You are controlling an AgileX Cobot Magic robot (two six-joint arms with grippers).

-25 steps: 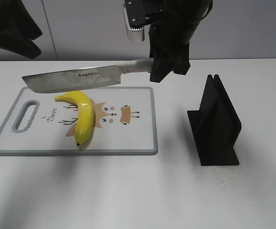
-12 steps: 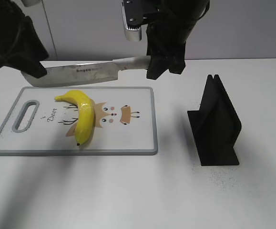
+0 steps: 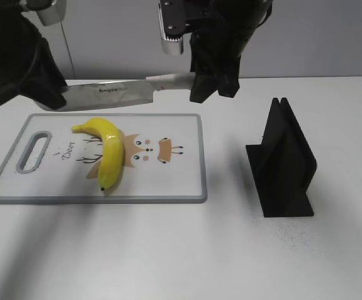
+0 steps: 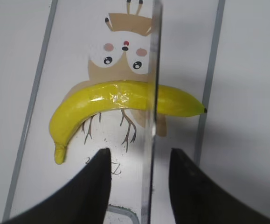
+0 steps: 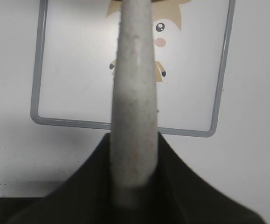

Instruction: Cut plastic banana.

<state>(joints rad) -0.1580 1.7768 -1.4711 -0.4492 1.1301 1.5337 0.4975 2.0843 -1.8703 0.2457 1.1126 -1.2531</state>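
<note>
The plastic banana (image 3: 107, 152) lies on the cutting board (image 3: 168, 187), stem at the far left, dark tip toward the front. My right gripper (image 3: 207, 84) is shut on the pale handle of a large knife (image 3: 109, 95), held level above the board's far edge with the blade pointing left. In the right wrist view the handle (image 5: 134, 84) runs out from between the jaws (image 5: 134, 140). My left gripper (image 3: 46, 94) is at the blade's tip end. In the left wrist view its open fingers (image 4: 139, 161) straddle the edge-on blade (image 4: 153, 70), with the banana (image 4: 111, 100) beneath.
A black knife stand (image 3: 284, 165) stands on the white table to the right of the board. The board has a grey rim (image 4: 40, 79), a handle slot (image 3: 34, 150) at its left end and a deer picture (image 3: 144, 149).
My left arm has come in from the upper left, and its gripper is now at the blade's tip. The knife has shifted slightly up and back. The banana has not moved.
</note>
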